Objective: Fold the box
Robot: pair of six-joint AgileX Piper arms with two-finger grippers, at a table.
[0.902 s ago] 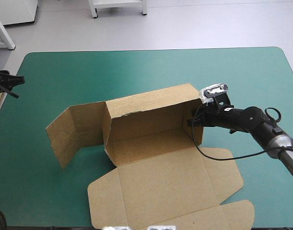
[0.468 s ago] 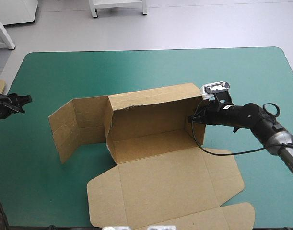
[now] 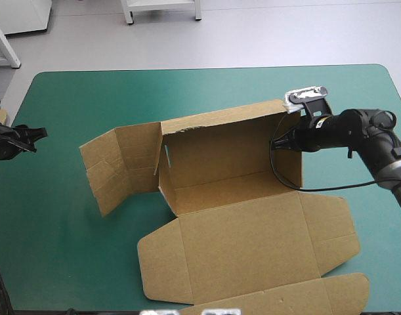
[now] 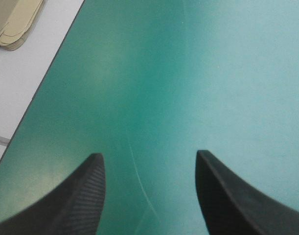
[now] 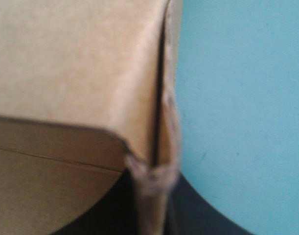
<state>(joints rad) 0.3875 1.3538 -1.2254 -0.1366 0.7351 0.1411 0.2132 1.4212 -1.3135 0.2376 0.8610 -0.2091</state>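
Note:
The brown box (image 3: 226, 164) sits mid-table with its back wall raised. Its right side wall (image 3: 291, 154) stands up, and the left wall panel (image 3: 118, 164) is splayed outward. The lid (image 3: 246, 252) lies flat toward the near edge. My right gripper (image 3: 280, 141) is shut on the right side wall's top edge. In the right wrist view that wall's edge (image 5: 159, 122) runs down between the black fingers (image 5: 198, 210), with the right gripper (image 5: 151, 196) pinching it. My left gripper (image 3: 37, 134) hovers open over bare cover at the table's left edge, far from the box; the left gripper (image 4: 149, 159) holds nothing.
A stack of pale board (image 4: 14, 19) lies beyond the table's left edge (image 4: 39, 98). Bare teal-green cover (image 3: 187, 92) stretches along the far side and between the left gripper and the box.
The right gripper has pulled the box to the right and slightly away, its hold on the side wall unchanged. The left gripper moved down over the table's left edge.

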